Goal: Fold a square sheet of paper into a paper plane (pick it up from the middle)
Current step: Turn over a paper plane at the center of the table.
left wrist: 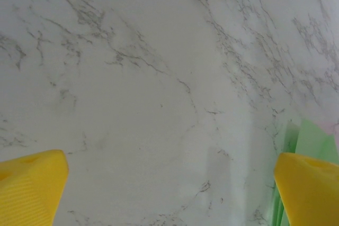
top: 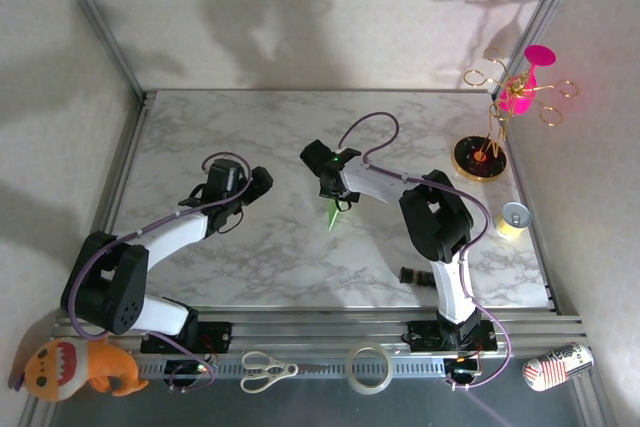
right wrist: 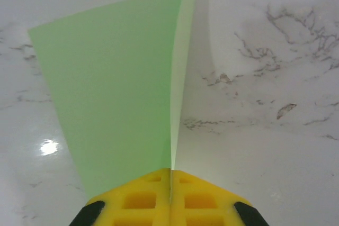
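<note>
Yellow fingers (right wrist: 132, 202) of the right gripper (right wrist: 170, 179) are pinched tight on the light green paper plane (right wrist: 116, 78) (one flap stands upright along the crease), near the middle of the marble table (top: 250, 127). To its left the left gripper (left wrist: 169, 183) gapes wide, holding nothing.

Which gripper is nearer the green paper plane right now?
Right. The right gripper is shut on the paper plane, pinching its fold; the left gripper hangs open to its left, beside it, not touching.
</note>
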Robot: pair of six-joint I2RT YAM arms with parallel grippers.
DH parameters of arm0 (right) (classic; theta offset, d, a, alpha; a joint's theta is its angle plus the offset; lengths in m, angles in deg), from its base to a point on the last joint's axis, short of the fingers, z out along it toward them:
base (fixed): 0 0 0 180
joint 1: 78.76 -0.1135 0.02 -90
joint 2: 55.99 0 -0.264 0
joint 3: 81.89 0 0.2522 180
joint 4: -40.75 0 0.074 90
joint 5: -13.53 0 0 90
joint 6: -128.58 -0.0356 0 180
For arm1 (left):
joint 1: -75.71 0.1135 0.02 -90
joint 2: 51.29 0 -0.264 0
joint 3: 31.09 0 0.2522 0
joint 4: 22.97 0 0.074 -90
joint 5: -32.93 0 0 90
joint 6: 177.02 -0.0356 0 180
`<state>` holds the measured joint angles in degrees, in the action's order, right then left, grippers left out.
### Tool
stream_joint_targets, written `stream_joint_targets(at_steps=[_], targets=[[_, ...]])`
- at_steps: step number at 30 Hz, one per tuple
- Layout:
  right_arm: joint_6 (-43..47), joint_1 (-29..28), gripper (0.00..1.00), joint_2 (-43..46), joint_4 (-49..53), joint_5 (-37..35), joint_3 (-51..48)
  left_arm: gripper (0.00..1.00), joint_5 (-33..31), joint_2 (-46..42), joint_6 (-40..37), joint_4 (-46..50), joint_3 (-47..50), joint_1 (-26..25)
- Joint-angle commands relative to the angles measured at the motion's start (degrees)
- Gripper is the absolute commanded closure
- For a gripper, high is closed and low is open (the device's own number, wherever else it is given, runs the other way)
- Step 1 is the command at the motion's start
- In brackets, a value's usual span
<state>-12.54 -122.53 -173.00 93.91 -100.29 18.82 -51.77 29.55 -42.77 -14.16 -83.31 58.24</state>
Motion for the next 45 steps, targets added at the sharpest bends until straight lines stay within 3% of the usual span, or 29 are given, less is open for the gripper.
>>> stream_joint_targets(at_steps=[1,7,11,15,24,34,40,45], targets=[[5.37,-0.23,0.99,4.95,-8.94,3.36,-3.39,0.01,4.2,-1.42,1.68,-1.95,1.59,1.7],[11.64,1.54,0.99,9.24,-32.93,23.35,-13.3,0.02,11.97,-3.31,4.29,-8.11,5.75,4.51],[9.31,3.61,0.99,8.67,-46.22,36.37,-18.27,0.04,16.93,-2.85,6.93,-13.43,8.05,4.76],[6.38,5.59,0.99,6.69,-56.23,44.14,-22.81,0.12,21.05,-0.91,11.26,-21.58,10.84,4.73],[3.14,7.08,0.99,4.16,-63.56,49.95,-27.75,0.39,28.65,8.54,16.08,-30.53,9.57,3.06],[2.07,7.46,1.0,2.6,-65.06,52.63,-28.46,0.64,32.74,15.67,12.45,-30.83,4.91,2.68],[2.33,7.47,1.0,2.47,-64.54,53.16,-28.17,0.67,34.16,18.51,12.26,-32.63,4.1,2.67],[2.12,7.56,1.0,2.31,-64.53,53.47,-28.33,0.79,34.19,19.99,11.5,-31.08,3.14,2.65]])
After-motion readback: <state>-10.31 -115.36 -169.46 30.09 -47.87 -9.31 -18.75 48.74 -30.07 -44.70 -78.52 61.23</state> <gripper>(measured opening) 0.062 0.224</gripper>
